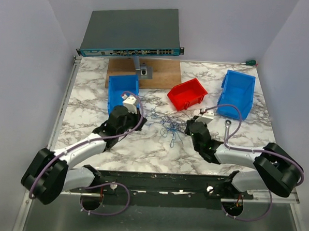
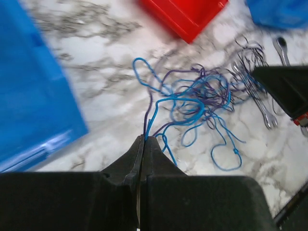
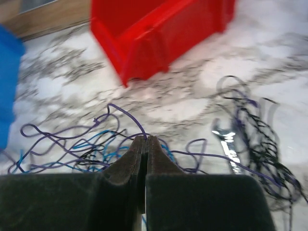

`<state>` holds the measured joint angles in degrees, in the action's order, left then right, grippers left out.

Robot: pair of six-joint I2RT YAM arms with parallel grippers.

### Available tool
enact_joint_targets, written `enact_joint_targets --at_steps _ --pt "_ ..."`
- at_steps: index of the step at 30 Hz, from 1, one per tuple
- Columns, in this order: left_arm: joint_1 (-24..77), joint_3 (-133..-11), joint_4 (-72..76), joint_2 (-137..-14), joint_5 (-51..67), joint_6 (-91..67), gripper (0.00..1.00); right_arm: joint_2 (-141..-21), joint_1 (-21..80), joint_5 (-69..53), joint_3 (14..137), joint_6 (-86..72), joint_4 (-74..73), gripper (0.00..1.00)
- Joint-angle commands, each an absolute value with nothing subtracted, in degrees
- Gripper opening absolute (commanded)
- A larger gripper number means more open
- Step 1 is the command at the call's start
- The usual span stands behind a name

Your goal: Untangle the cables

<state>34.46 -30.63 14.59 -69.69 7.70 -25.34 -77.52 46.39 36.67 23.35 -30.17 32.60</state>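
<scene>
Both tools are pinched shut on strands: the left tool [image 2: 145,139] grips a blue and a dark wire, the right tool [image 3: 146,138] a purple one. The cables [image 1: 167,125] lie in a loose tangle on the marble tabletop [image 1: 142,146], just on the near side of the red bin [image 1: 187,94].

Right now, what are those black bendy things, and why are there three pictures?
They are two robot arms bolted to a table. The wide picture comes from a camera above and behind them. The other two come from a small camera on each wrist, so the black fingers show at the bottom. On the table lie a tangle of thin cables, a red bin, two blue bins and a wrench. The left gripper is shut on blue and purple strands. The right gripper is shut on a purple strand.
</scene>
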Motion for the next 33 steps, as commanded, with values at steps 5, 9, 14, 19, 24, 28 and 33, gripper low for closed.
enact_joint_targets --at_steps 5,9,14,19,24,28,33 --pt "29.88 -22.46 14.98 -55.23 -13.84 -32.19 0.0 -67.31 46.02 67.97 20.39 -46.39 20.31 0.01" --pt "29.89 -19.39 11.01 -46.59 -27.72 -35.58 0.0 -58.87 45.92 74.87 16.72 -46.89 19.68 0.01" --pt "30.01 -14.9 13.78 -37.77 -30.34 -34.72 0.0 -49.62 45.81 78.53 14.68 -45.88 16.68 0.01" --pt "30.06 -15.55 12.27 -34.63 -31.05 -32.37 0.0 -43.81 45.85 80.51 17.37 -49.97 3.64 0.01" --pt "29.07 -19.24 1.3 -31.57 -38.69 -38.52 0.0 -43.12 45.76 81.33 25.13 -62.5 -21.68 0.01" --pt "24.26 -27.43 -13.9 -31.62 -34.91 -47.48 0.0 -44.66 45.63 80.02 29.82 -75.42 -36.99 0.01" --pt "24.0 -30.32 -12.06 -28.25 -32.15 -44.31 0.0 -45.0 45.61 64.55 29.35 -49.04 -19.5 0.04"
